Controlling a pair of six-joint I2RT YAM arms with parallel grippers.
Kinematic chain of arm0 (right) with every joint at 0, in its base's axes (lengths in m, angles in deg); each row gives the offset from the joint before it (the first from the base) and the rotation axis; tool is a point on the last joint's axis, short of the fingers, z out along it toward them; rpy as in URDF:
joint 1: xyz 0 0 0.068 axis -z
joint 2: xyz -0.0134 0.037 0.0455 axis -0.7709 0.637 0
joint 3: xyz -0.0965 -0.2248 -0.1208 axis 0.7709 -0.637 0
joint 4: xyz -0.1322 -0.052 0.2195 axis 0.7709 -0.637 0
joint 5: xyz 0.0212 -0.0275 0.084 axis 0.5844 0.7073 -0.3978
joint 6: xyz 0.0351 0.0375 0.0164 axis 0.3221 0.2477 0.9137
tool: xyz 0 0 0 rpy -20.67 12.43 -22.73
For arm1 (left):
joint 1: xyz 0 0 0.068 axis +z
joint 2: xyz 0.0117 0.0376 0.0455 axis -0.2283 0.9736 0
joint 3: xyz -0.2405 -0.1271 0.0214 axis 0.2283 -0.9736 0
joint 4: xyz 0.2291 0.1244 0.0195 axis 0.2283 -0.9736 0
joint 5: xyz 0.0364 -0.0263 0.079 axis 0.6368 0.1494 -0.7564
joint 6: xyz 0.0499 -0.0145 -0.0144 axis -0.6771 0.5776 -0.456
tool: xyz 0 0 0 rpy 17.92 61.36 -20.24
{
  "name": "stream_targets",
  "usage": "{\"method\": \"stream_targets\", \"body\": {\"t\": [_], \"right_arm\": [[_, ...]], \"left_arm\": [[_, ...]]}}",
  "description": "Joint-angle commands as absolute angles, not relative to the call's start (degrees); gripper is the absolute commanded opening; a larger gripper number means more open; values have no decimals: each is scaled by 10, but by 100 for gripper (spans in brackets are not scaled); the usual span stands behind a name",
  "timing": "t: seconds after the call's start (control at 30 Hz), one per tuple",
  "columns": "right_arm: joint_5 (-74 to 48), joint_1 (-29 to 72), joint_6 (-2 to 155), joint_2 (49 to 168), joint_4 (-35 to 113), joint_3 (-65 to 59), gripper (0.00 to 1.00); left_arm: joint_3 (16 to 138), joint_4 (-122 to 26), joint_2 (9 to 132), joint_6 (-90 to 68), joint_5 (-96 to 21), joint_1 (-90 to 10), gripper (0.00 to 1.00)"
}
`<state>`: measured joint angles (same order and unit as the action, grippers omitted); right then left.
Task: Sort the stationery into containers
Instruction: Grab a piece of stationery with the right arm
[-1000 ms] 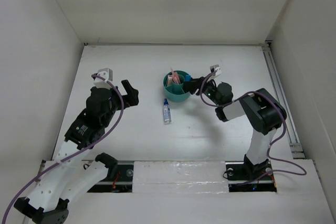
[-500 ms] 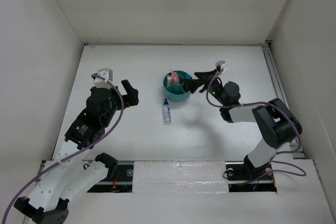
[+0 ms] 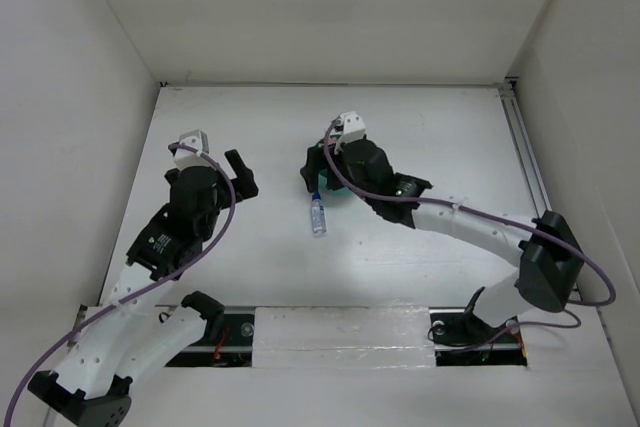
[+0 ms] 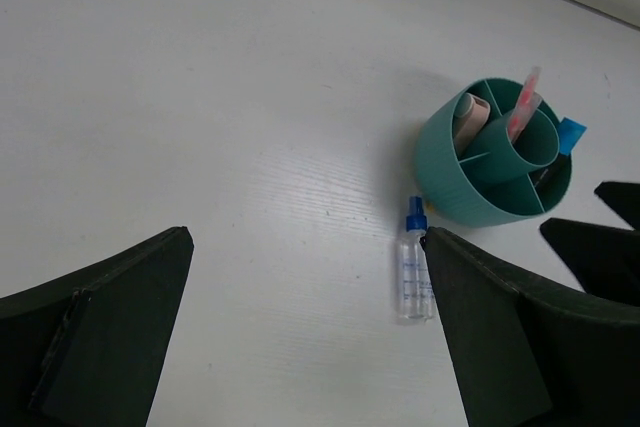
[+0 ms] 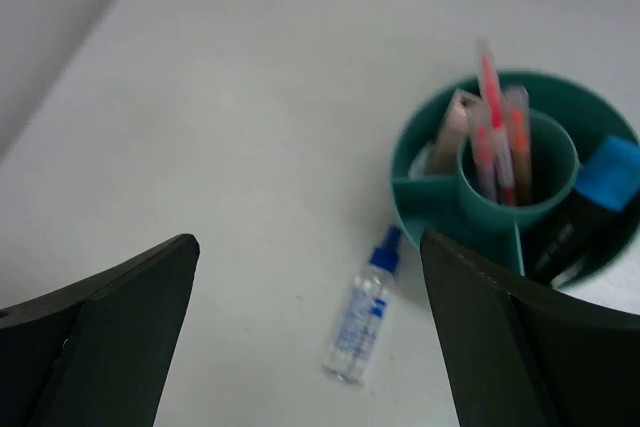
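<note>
My right gripper [image 5: 308,242] hangs above the table [image 3: 430,122] with its fingers spread wide and nothing between them, right over the teal organizer [image 5: 412,209], which my arm mostly hides in the top view. The organizer's central cup holds several upright pink pencils [image 5: 493,132]. A tan piece [image 5: 450,135] stands in one ring compartment and a dark marker with a blue top [image 5: 605,179] in another. The blue-capped clear bottle [image 4: 412,272] lies flat on the table just beside the organizer's wall, cap toward it. My left gripper [image 3: 240,175] is likewise spread open and empty, well apart to the left.
</note>
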<state>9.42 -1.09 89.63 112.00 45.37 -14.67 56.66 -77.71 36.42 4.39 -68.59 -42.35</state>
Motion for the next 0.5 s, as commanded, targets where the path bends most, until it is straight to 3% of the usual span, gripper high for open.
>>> {"method": "stream_targets", "body": {"t": [0.0, 0.17, 0.3, 0.47], "right_arm": [[205, -22, 943, 1161, 206, -99, 98], [224, -52, 968, 1225, 140, -37, 94], [199, -52, 968, 1286, 125, 13, 80], [173, -57, 957, 1338, 123, 51, 77]], "left_arm": [[578, -781, 366, 58, -719, -424, 100], [578, -792, 353, 69, -737, -424, 100], [578, -792, 353, 74, -745, -424, 100], [578, -792, 348, 74, -745, -424, 100]]}}
